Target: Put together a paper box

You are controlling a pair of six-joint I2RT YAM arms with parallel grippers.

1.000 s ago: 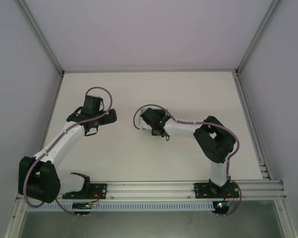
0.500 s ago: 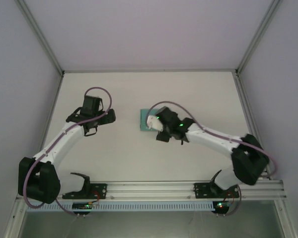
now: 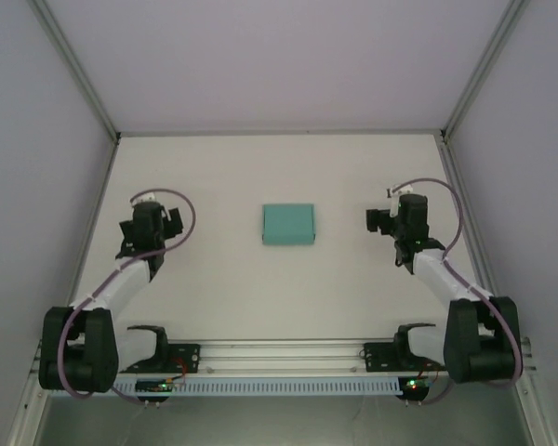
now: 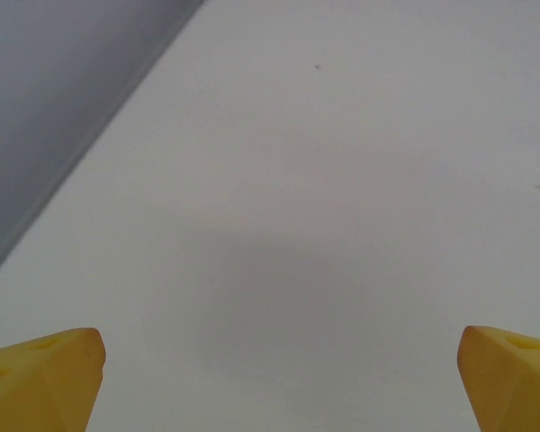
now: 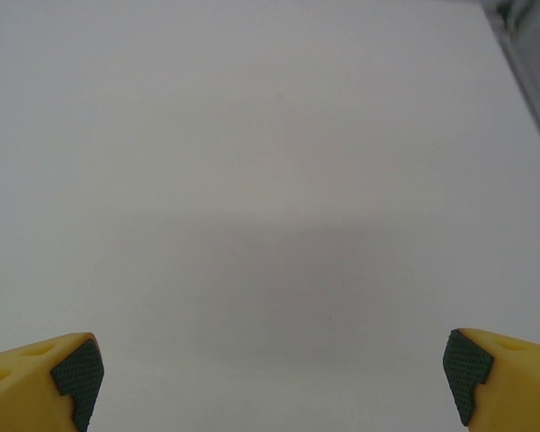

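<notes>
The paper box (image 3: 288, 224) lies on the white table (image 3: 223, 279) near the middle, a small teal-green folded rectangle resting flat with its long sides running left to right. Nothing touches it. From above, the left gripper (image 3: 147, 223) stands to the left of the box and the right gripper (image 3: 397, 216) to its right, each well apart from it and at about the same depth on the table, so the box sits between them. Each arm reaches up from its base on the aluminium rail (image 3: 279, 353) at the near edge, with a purple cable (image 3: 172, 197) looping over the wrist. In the left wrist view the left gripper (image 4: 276, 382) is spread wide: its yellow fingertips (image 4: 45, 378) sit at the two bottom corners with bare table between them, and it has hold of nothing. A grey side wall (image 4: 54, 81) cuts across the upper left corner there. In the right wrist view the right gripper (image 5: 270, 378) is likewise spread wide and empty, its yellow fingers faced with dark textured pads (image 5: 72, 373) at the bottom corners. Between them lies plain table with a soft shadow, and a strip of grey frame (image 5: 531, 54) shows at the upper right.
</notes>
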